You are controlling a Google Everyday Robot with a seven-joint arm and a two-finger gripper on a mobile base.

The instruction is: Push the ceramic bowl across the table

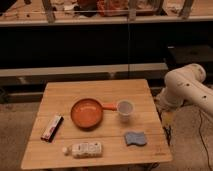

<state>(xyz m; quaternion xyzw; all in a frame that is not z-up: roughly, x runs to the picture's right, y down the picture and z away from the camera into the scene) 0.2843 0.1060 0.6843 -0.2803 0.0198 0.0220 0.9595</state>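
The ceramic bowl (86,113) is orange and round and sits upright near the middle of the wooden table (95,90). A short orange handle-like piece (108,106) sticks out from its right rim. My white arm (186,84) is folded off the table's right side. My gripper (166,120) hangs low beside the table's right edge, well to the right of the bowl and apart from it.
A pale cup (125,108) stands just right of the bowl. A blue sponge (135,138) lies front right, a white bottle (85,149) lies on its side at the front, and a snack bar (52,127) lies at the left. Dark shelving (100,45) stands behind the table.
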